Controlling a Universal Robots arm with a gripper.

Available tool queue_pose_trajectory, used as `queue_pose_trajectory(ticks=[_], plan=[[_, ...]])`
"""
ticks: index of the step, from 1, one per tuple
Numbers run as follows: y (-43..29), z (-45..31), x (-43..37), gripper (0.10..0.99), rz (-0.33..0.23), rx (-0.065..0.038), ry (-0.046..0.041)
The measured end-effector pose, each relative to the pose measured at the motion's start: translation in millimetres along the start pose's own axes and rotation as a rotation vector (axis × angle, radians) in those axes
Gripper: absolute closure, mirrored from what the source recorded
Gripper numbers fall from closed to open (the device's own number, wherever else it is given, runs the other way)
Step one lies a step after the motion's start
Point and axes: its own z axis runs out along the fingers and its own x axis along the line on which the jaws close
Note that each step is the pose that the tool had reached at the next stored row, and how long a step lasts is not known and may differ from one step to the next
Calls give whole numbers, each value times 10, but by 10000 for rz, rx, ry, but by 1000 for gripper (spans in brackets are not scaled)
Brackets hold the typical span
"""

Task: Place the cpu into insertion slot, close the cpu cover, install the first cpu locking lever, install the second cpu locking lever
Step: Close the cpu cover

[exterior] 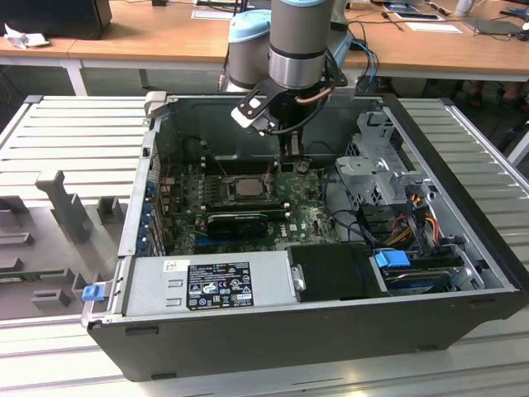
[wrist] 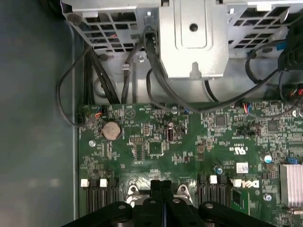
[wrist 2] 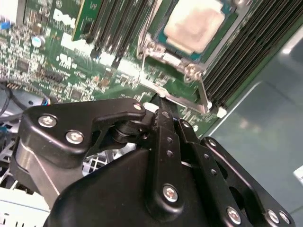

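The cpu (exterior: 246,186) lies flat in the insertion slot (exterior: 221,190) on the green motherboard, pale metal face up (wrist 2: 194,23). The cpu cover (wrist 2: 163,53) appears to lie down around it, the chip showing through its window. A thin metal lever (wrist 2: 203,94) runs along one side of the frame. My gripper (exterior: 291,157) hangs just above the board, on the exterior view's right of the socket. In both wrist views its black fingers (wrist: 161,185) are pressed together, tips (wrist 2: 158,99) close to the frame's edge. Nothing shows between them.
The board sits deep in an open black computer case (exterior: 446,273). A grey power supply (exterior: 207,285) is at the front, a metal drive cage (exterior: 380,165) with cables (exterior: 413,207) on the exterior view's right. Long black memory slots (wrist 2: 236,52) flank the socket.
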Motion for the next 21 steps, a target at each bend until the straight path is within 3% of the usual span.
queue_pose_trajectory(ticks=[5, 13, 18, 21], plan=[[-55, 7, -2, 980, -38, -32, 11], [-220, 30, -8, 980, -143, -48, 18], [-330, 159, -17, 980, -296, -42, 53], [-411, 173, -21, 980, -370, -38, 93]])
